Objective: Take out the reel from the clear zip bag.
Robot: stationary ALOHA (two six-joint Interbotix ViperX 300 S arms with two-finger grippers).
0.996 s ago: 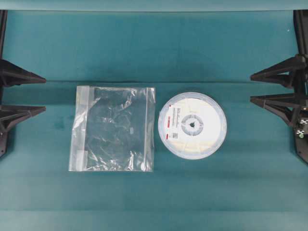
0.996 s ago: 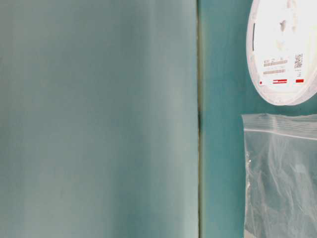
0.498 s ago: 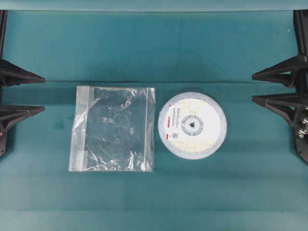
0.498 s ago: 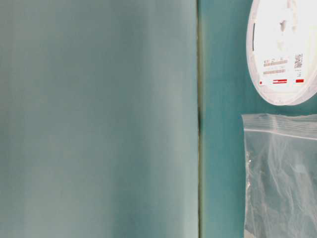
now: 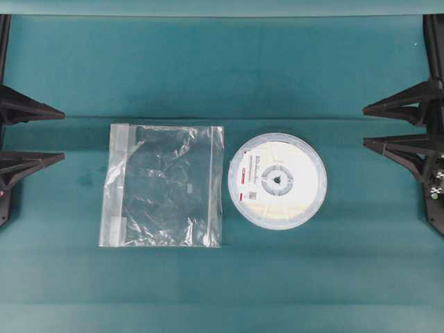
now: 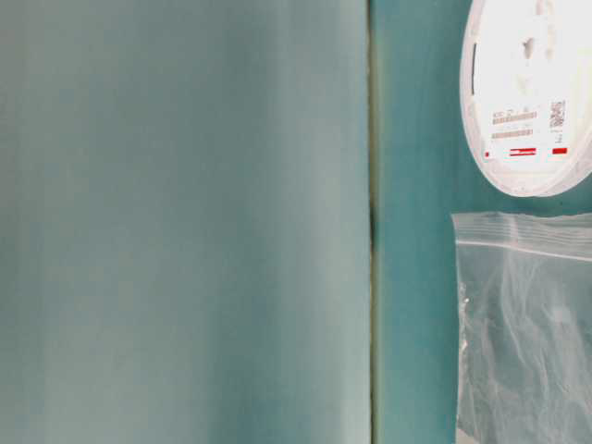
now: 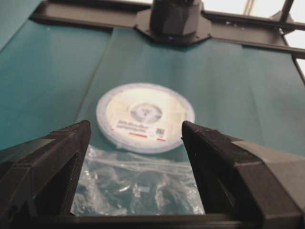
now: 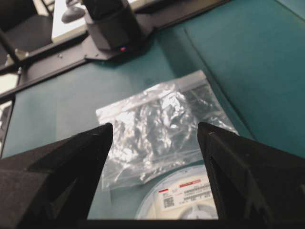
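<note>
- Overhead: the bag (image 5: 163,186) lies flat on the teal tabletop (image 5: 222,69), left of centre, with its whitish zip strip along its right edge. The reel (image 5: 277,180) lies just right of it, outside the bag, label up, with a narrow strip of tabletop between the two. The left gripper (image 5: 31,135) sits at the left edge and the right gripper (image 5: 399,127) at the right edge, each with its jaws spread wide and nothing between them, both well apart from bag and reel.
- Table-level: a pale blurred surface fills the left half. On the right, part of the reel (image 6: 527,92) shows its label with red marks and a QR code, and the bag (image 6: 523,324) lies beside it, not touching.
- Left wrist: the left gripper (image 7: 136,131) is wide open and empty. The bag (image 7: 138,183) is near, the reel (image 7: 145,117) just beyond it.
- Right wrist: the right gripper (image 8: 155,131) is wide open and empty. The reel (image 8: 183,198) is near, the bag (image 8: 162,126) beyond it.
</note>
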